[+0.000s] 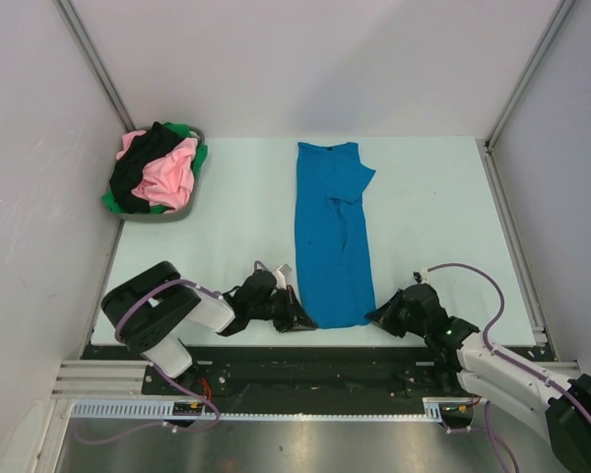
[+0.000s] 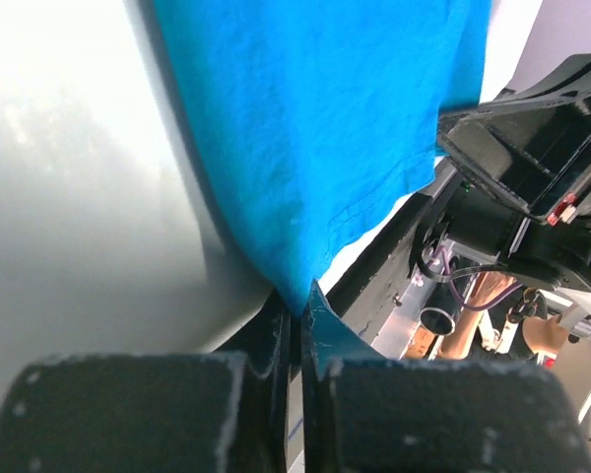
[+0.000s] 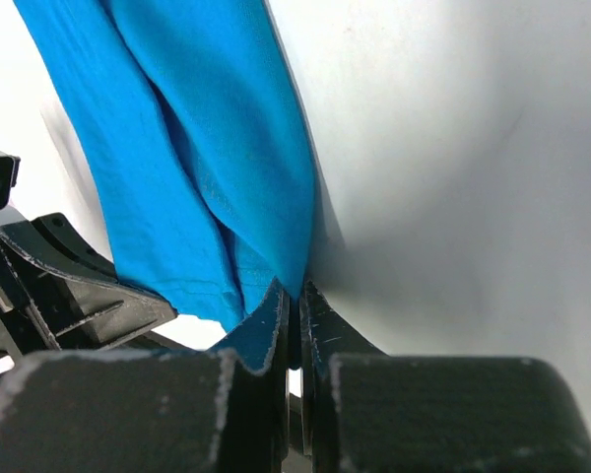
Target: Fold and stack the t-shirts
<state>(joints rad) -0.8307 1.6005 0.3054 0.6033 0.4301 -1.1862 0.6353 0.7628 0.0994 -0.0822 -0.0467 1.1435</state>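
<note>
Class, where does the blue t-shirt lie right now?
In the top view the blue t-shirt lies lengthwise mid-table, right of the basket, its near corners pinched by the left claw and right claw.

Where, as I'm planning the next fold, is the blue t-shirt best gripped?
At its two near hem corners, coming from the near side, one gripper each. The blue t-shirt lies flat as a long strip, hem at the near end; left gripper and right gripper pinch those corners now.
</note>
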